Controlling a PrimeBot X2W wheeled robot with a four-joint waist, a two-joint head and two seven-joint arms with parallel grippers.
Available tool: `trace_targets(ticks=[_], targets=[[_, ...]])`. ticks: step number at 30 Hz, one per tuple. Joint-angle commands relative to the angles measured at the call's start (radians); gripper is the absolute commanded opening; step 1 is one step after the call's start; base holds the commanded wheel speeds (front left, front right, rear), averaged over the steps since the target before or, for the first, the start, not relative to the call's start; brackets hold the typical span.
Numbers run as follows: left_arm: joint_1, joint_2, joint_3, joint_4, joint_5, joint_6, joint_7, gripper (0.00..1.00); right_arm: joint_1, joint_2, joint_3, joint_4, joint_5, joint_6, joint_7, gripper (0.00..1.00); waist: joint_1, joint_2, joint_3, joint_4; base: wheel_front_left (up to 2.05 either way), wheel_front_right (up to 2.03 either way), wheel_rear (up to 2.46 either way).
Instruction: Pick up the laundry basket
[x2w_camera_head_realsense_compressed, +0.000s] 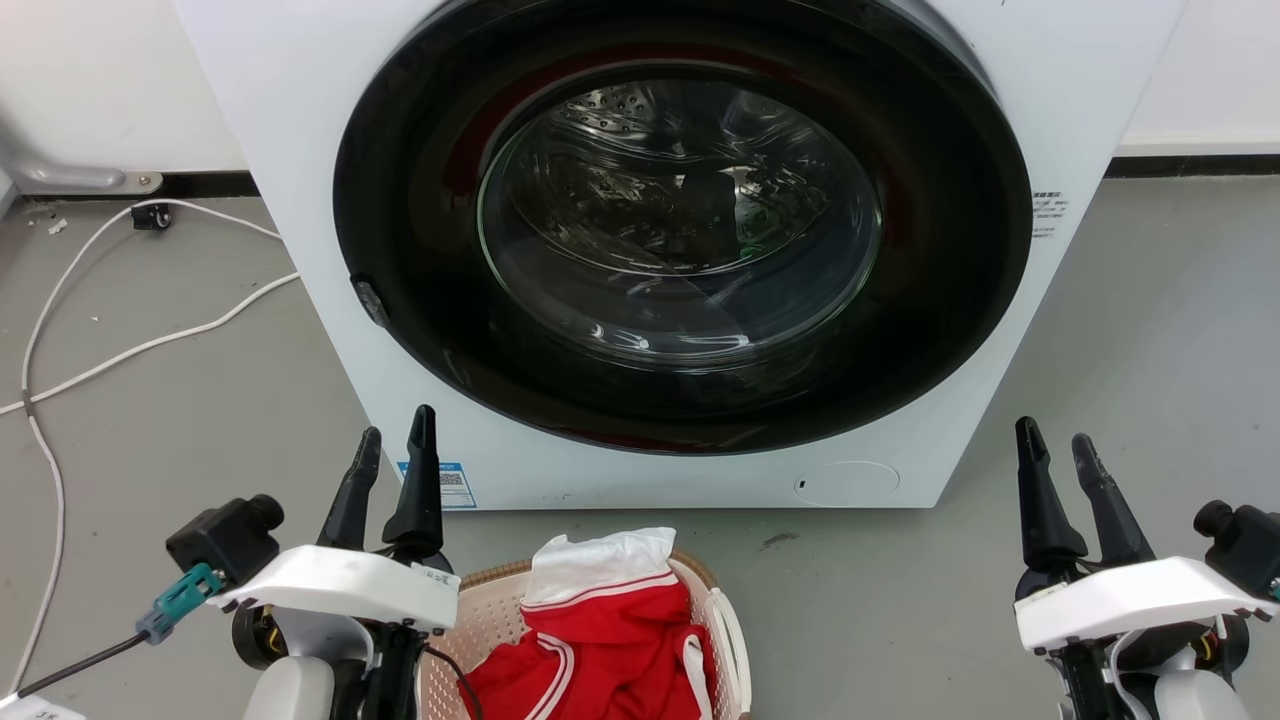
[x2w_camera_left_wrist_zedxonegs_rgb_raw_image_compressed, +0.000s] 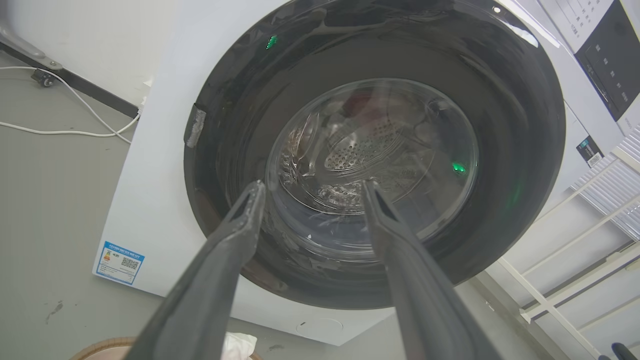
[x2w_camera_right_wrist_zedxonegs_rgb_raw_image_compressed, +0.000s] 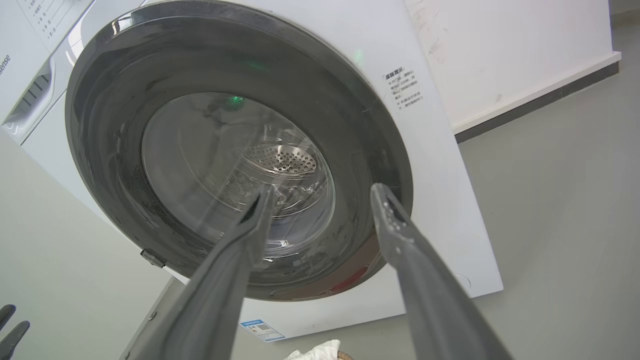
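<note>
"On the floor just in front of the washer (x2w_camera_head_realsense_compressed: 300, 150), at the near middle: is that the laundry basket (x2w_camera_head_realsense_compressed: 495, 573)?"

"Yes. It stands there with a red garment (x2w_camera_head_realsense_compressed: 610, 640) and a white cloth (x2w_camera_head_realsense_compressed: 600, 560) piled inside. Its near half is cut off by the head view's bottom edge."

"And the arms?"

"The left gripper (x2w_camera_head_realsense_compressed: 398, 424) is raised just left of the basket, fingers parted with nothing between them. The right gripper (x2w_camera_head_realsense_compressed: 1053, 430) is well apart on the right, also spread and empty. Both point at the washer door, not at the basket."

"So which step is this?"

"I'd say the very start. The reach hasn't begun and nothing touches the basket."

"What does the next move need?"

"Probably both arms tipping down and coming inward to the sides of the basket. The white handle (x2w_camera_head_realsense_compressed: 738, 620) on its right side is clear to see. The left side is hidden behind the left wrist, so I can't tell how that handle lies."

"Anything to mind?"

"The right arm has the longer way to travel. The lift should be level too, or the loose clothes may slide."
</note>
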Motion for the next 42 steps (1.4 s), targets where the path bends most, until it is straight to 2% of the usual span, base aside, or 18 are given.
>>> trace_targets(ticks=[1, 25, 42], targets=[[-0.024, 0.002, -0.005, -0.008, 0.040, 0.004, -0.012, 1.00, -0.020, 0.000, 0.001, -0.005, -0.042, 0.000, -0.010, 1.00, -0.0001, 0.0000, 0.000, 0.000, 0.00, 0.00, 0.00], [-0.036, 0.002, -0.027, 0.039, 0.311, 0.025, -0.072, 1.00, -0.010, 0.000, 0.005, -0.024, -0.310, 0.000, -0.002, 1.00, -0.0001, 0.0000, -0.005, 0.002, 0.00, 0.00, 0.00], [-0.052, 0.002, -0.041, 0.080, 0.472, 0.030, -0.108, 1.00, 0.003, 0.001, -0.011, -0.035, -0.425, 0.000, 0.015, 1.00, -0.0001, 0.0000, -0.002, 0.000, 0.00, 0.00, 0.00]])
